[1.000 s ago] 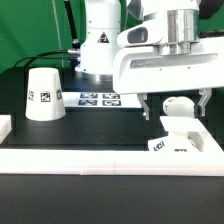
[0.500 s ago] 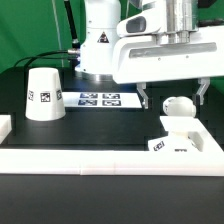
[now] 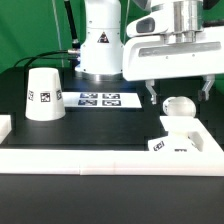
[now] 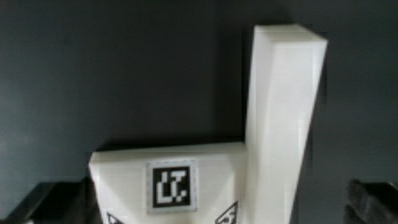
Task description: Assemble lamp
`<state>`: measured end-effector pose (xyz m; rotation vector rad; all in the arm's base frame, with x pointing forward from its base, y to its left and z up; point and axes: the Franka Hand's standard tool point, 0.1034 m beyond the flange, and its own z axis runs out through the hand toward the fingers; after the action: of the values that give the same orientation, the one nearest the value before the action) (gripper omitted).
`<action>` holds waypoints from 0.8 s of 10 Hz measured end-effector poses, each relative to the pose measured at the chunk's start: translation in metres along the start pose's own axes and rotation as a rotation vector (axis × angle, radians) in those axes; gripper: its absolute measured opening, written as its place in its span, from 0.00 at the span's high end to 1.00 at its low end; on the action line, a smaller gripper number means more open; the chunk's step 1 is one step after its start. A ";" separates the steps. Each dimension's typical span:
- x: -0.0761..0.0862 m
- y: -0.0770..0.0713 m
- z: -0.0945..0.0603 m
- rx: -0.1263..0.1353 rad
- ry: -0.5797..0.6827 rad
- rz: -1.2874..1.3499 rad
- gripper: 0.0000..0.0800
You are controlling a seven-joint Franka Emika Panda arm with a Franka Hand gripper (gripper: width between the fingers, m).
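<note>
Closest to you in the exterior view, a white rail [image 3: 100, 158] runs along the bottom of the frame and turns up the right edge, lying on the black table [image 3: 100, 125]. In the lower right, just behind that rail, you find the lamp base [image 3: 172, 146], a small white block with square tags on its near face. The round-headed bulb [image 3: 178, 110] stands upright on top of it. Right above the bulb hangs the gripper [image 3: 177, 96], its two fingers [image 3: 150, 97] spread wide apart, one on each side of the bulb's crown and touching nothing. In the wrist view you see a white tagged part [image 4: 173, 185] beside a tall white bar [image 4: 285, 110], and you cannot tell from it alone which lamp part that is. At the middle left of the exterior view, well apart from the base, the shade [image 3: 43, 93] sits on the table with its narrow end up, one tag facing you. Behind it, at the centre of the frame, the marker board [image 3: 100, 99] lies flat. Farthest back, at the top centre, rises the robot body [image 3: 100, 40]
</note>
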<state>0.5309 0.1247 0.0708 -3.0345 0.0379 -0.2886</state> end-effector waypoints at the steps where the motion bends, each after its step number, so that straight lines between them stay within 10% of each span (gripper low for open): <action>1: -0.004 -0.006 0.001 0.003 -0.005 0.007 0.13; 8: -0.029 -0.022 0.009 0.007 -0.014 -0.040 0.13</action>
<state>0.5046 0.1485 0.0590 -3.0331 -0.0242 -0.2701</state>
